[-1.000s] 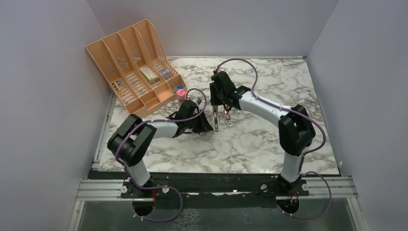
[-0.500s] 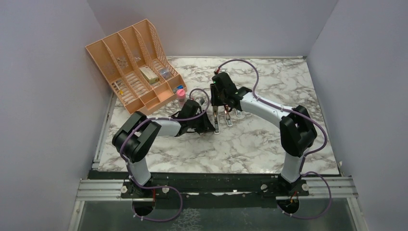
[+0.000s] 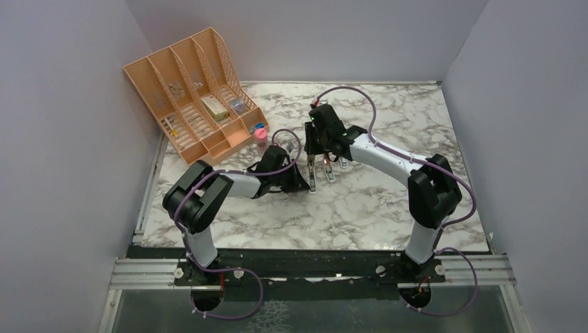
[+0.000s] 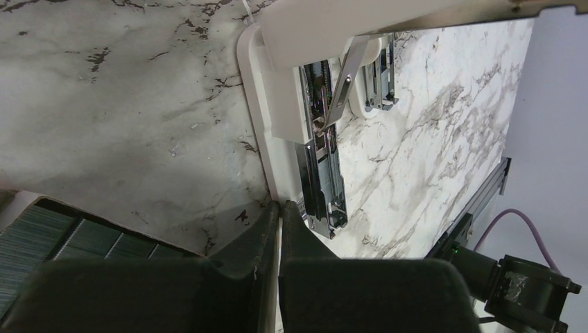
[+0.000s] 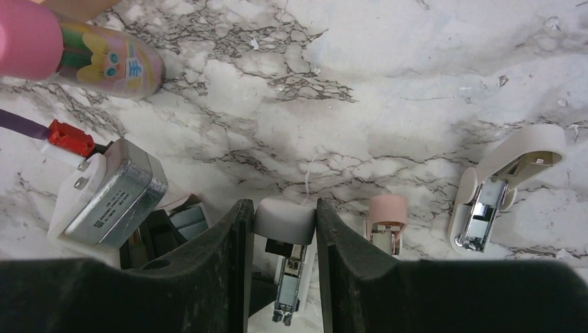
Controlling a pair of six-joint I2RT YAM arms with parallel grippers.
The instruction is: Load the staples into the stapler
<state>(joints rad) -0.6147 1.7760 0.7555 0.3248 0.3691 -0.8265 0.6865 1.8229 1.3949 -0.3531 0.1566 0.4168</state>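
Note:
A white stapler (image 3: pixel 313 173) lies open on the marble table, its top (image 5: pixel 284 218) lifted and pinched between my right gripper's (image 5: pixel 283 208) fingers. The chrome magazine (image 4: pixel 320 180) is exposed along the white base (image 4: pixel 267 104). My left gripper (image 4: pixel 281 206) is shut, fingertips pressed together right beside the near end of the magazine, with nothing visible between them. The staples (image 4: pixel 41 236), grey strips in a flat tray, lie at the lower left of the left wrist view, beside the fingers. From above, the left gripper (image 3: pixel 303 184) hides the tray.
A pink stapler (image 5: pixel 386 215) and a second white stapler (image 5: pixel 499 187) lie open just right of the held one. A pink-capped bottle (image 3: pixel 261 137) stands near the peach desk organizer (image 3: pixel 194 97) at the back left.
My left gripper's jaws have closed fully, and the left arm has edged a little right toward the stapler. The right gripper still holds the stapler top, nearly still.

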